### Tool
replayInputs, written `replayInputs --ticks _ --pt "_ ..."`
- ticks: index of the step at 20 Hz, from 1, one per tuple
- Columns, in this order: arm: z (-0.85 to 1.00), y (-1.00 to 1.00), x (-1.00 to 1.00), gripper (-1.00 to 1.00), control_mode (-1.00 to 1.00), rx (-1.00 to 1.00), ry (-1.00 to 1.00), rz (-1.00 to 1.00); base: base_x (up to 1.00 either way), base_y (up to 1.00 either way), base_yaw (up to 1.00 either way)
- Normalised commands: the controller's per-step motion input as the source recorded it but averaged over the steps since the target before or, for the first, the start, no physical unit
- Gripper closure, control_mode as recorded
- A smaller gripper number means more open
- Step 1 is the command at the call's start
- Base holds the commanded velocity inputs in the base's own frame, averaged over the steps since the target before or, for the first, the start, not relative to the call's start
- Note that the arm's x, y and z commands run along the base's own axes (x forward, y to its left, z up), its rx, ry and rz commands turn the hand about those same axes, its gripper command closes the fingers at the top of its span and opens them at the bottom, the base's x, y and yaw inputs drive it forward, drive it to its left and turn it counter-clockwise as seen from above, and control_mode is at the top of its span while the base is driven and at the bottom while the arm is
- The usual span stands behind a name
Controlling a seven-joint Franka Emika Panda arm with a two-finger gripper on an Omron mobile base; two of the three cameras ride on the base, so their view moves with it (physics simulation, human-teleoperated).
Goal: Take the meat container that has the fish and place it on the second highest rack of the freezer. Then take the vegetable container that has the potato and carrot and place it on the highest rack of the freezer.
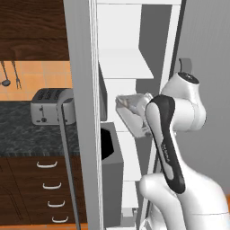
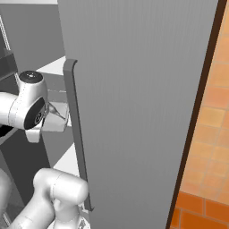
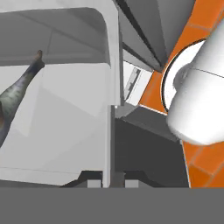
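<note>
Gripper: the gripper [image 3: 111,177] is clamped on the side wall of the meat container [image 3: 65,122], its jaws nearly together on the thin rim.
Meat container: a clear tray [image 1: 134,112], tilted, held up in the air at the open freezer [image 1: 81,112], in front of the white shelves [image 1: 126,63].
Fish: the fish [image 3: 13,98] lies inside the tray toward its left edge in the hand view, tail pointing up.
Freezer doors: both open; the right door [image 2: 143,112] stands near, with a long grey handle [image 2: 76,134].
Surroundings: a toaster [image 1: 47,105] sits on the dark counter [image 1: 27,134] at left.
</note>
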Motion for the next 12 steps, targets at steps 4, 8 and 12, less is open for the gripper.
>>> replayInputs --ticks 4,8,12 --pt "-0.28 0.07 0.83 1.00 -1.00 0.00 0.01 -0.06 0.00 0.00 0.00" --pt "-0.43 0.11 0.64 1.00 -1.00 0.00 0.00 -0.01 0.00 0.00 0.00" --pt "-0.39 0.03 0.67 1.00 -1.00 0.00 0.00 0.00 0.00 0.00 0.00"
